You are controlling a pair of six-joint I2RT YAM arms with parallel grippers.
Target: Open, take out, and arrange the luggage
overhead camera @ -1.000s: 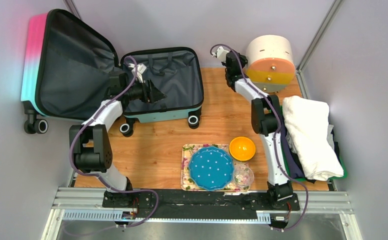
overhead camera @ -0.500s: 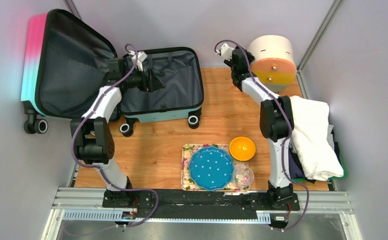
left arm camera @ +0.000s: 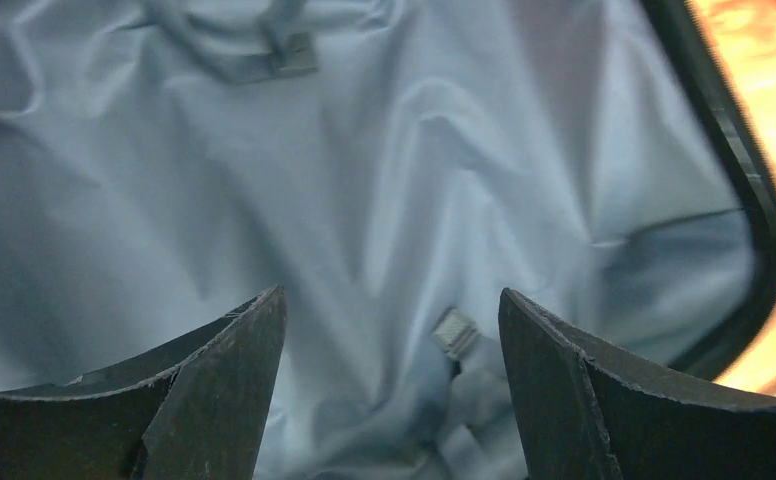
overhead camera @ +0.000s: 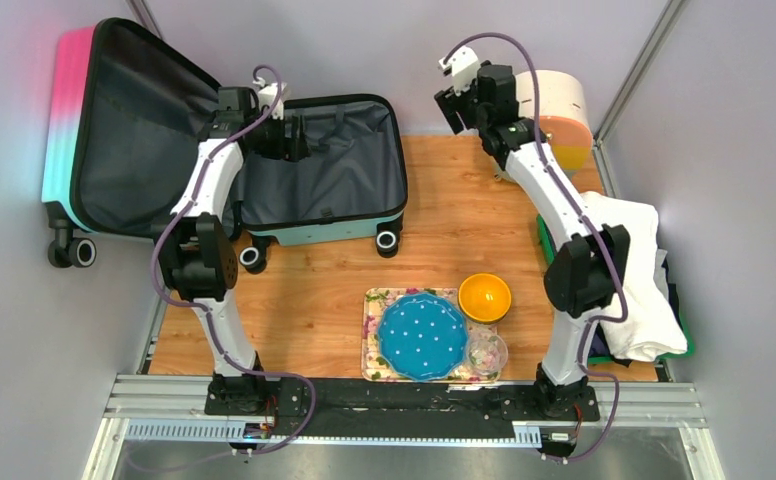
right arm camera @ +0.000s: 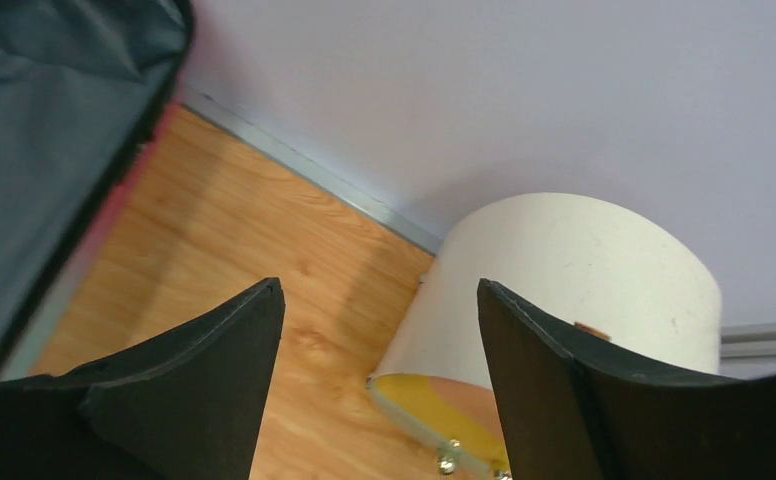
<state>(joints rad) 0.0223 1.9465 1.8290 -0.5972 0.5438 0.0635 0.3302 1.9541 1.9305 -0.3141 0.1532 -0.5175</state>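
Luggage [overhead camera: 349, 175] lies unzipped at the far left of the tabletop [overhead camera: 444, 220], lid [overhead camera: 134, 130] tipped back to bare the lining [left arm camera: 364, 180], where the left claw [left arm camera: 392, 300] hangs wide and empty, while the right claw [right arm camera: 379, 285], likewise spread and empty, points left of the round cabinet [right arm camera: 584, 270].

Bare table [overhead camera: 454, 200] lies between luggage [overhead camera: 344, 180] and cabinet [overhead camera: 564, 95]; plate [overhead camera: 422, 335] stands nearer.
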